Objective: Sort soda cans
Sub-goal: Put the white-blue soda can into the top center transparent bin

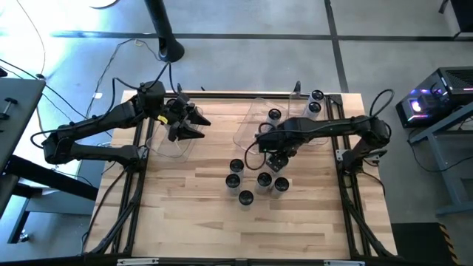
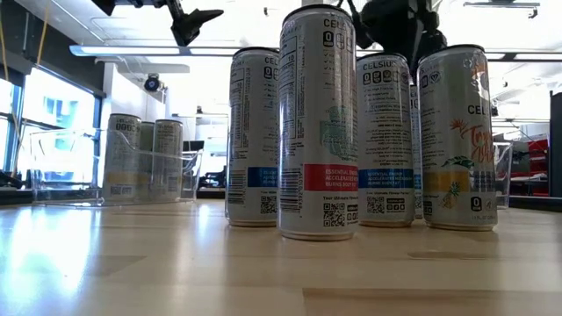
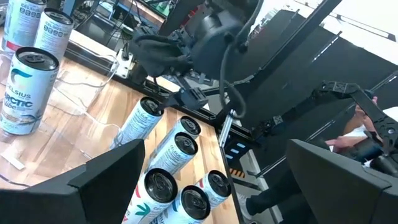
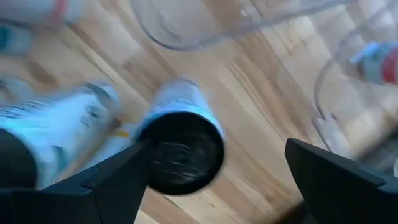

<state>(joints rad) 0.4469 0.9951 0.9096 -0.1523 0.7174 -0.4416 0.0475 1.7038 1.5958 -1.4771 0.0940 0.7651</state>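
Observation:
Several soda cans (image 1: 246, 197) with dark tops stand upright in a cluster on the wooden table; the low view shows their silvery printed sides (image 2: 318, 123). Two more cans (image 1: 314, 108) stand inside the clear bin on the far right, and one more in the middle bin. My right gripper (image 1: 277, 157) hovers open over the far side of the cluster. In its wrist view one can's dark top (image 4: 183, 152) lies between the spread fingers, below them. My left gripper (image 1: 194, 125) is open above the clear bin on the left (image 1: 168, 140), apart from every can.
Three clear plastic bins sit side by side on the far half of the table: the left one (image 1: 159, 144) under my left gripper, the other two (image 1: 255, 111) holding cans. Bare wood (image 1: 185, 214) lies near and left of the cluster. A black frame edges the table.

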